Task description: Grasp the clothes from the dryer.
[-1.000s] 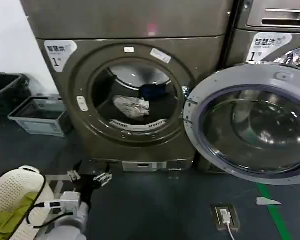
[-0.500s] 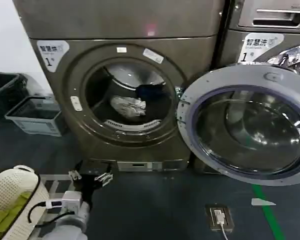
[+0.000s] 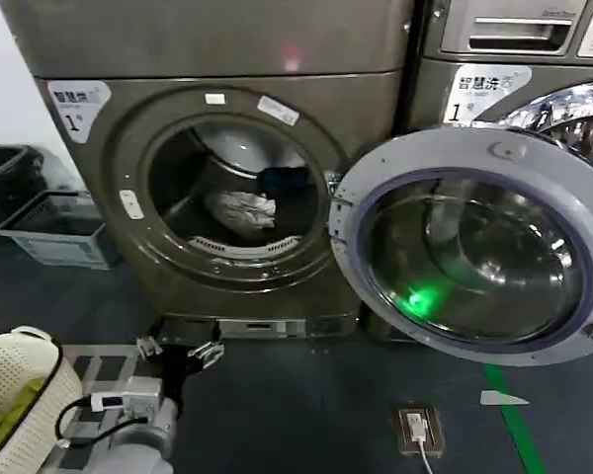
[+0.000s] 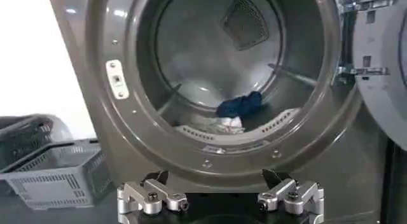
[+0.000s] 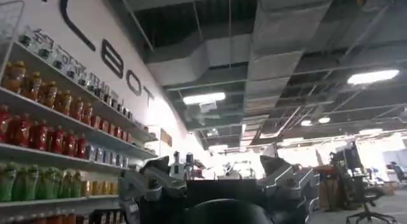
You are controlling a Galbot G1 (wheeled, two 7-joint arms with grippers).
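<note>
1. Bronze-grey metal: one dryer (image 3: 227, 188) stands on the floor with its porthole clear, a white sticker marked 1 at its upper left corner, and its one glass door (image 3: 474, 247) swung fully out to the right.
2. Inside the drum (image 4: 210, 47) lie two pieces of clothes, touching, low at the back: one whitish-grey bundle (image 3: 242, 209) towards the front and one dark blue garment (image 3: 282, 180) just behind it, against the rear wall.
3. One left tool (image 4: 219, 196) hangs low before the dryer's bottom front edge, well below the porthole rim, fingers spread apart and gripping nothing. One right tool (image 5: 216, 187) points up towards the ceiling, away from the machine, likewise released and empty.
4. Likely trouble, as I judge it: the left tool starts beneath the porthole lip, so a straight reach would strike the rim; it must rise first. The open door stands near on the right and could be clipped by a wide elbow.
5. The two garments overlap, so a pinch on one may drag the other or take only a fold that slips free.
</note>
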